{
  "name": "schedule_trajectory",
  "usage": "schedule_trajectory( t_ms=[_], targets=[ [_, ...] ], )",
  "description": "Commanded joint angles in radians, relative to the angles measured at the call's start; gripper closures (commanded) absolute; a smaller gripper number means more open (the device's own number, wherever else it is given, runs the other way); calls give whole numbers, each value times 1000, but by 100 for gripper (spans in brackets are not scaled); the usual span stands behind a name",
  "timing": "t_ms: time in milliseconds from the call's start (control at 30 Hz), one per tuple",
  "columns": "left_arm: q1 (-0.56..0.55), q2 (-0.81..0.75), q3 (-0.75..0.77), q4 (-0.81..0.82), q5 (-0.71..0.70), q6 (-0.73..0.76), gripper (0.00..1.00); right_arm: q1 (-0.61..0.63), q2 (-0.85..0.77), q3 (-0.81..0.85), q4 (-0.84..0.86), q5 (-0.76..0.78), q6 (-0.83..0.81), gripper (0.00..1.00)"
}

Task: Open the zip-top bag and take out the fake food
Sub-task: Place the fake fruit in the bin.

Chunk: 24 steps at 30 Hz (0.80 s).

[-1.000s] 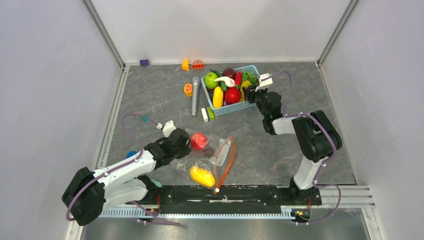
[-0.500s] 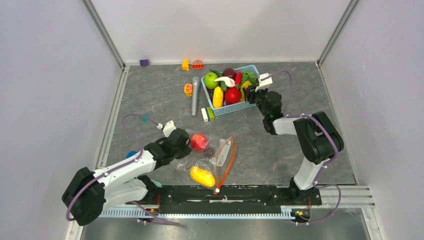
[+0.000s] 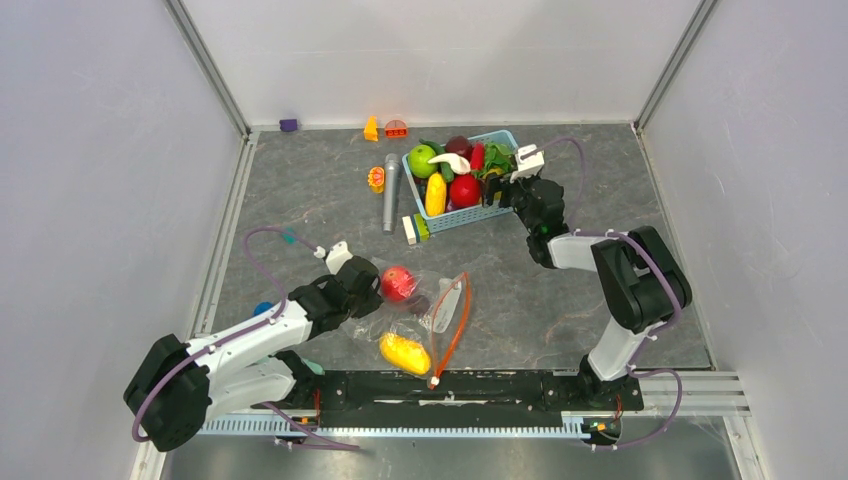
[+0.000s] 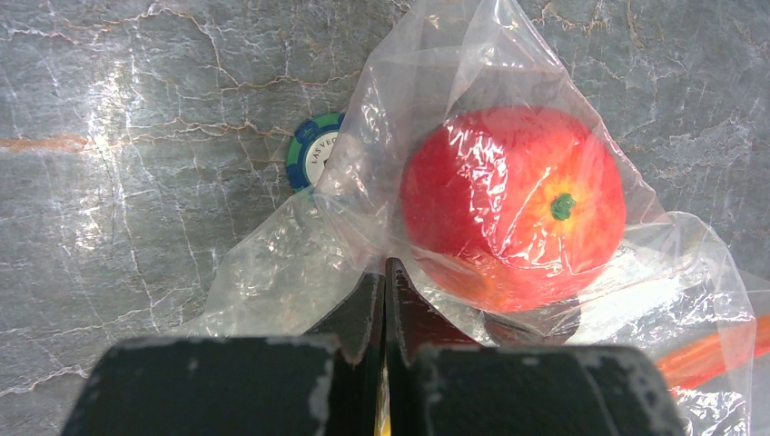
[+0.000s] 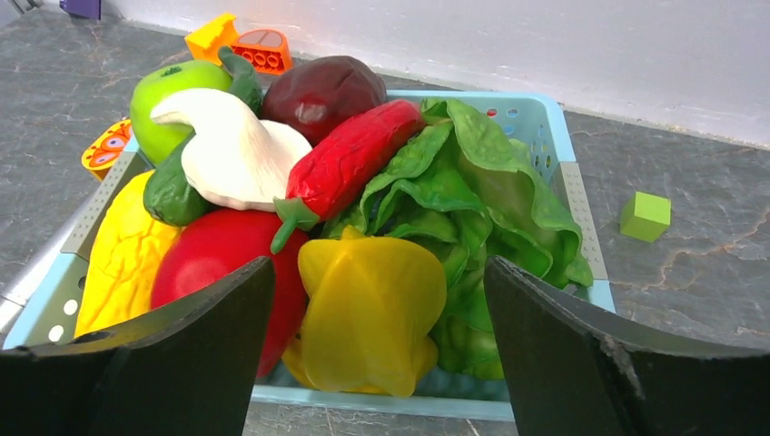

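The zip-top bag (image 3: 430, 305) lies crumpled on the table (image 3: 560, 290) in front of the left arm. It is clear and crinkly, and its orange-red zip strip (image 3: 455, 325) curves along the side facing the right arm. Through the film we see a glossy red fruit (image 4: 513, 204) with a green stem dot, and a yellow piece (image 3: 405, 352) lies at the bag's near end. The left gripper (image 4: 386, 272) has its fingers pressed together on a fold of the plastic just beside the red fruit. The right gripper (image 5: 377, 272) hangs over the light-blue basket (image 5: 554, 118), fingers spread wide, gripping nothing.
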Motion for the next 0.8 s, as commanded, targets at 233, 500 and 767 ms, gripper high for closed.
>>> schedule_trajectory(
  t_ms=[233, 500, 767],
  targets=[
    [6, -8, 9, 24, -7, 1, 98, 4, -100, 47, 7, -27, 2, 3],
    [6, -18, 14, 19, -11, 1, 98, 3, -165, 198, -300, 89, 70, 2],
    [6, -36, 13, 7, -14, 3, 98, -3, -320, 387, -1020, 153, 237, 2]
  ],
)
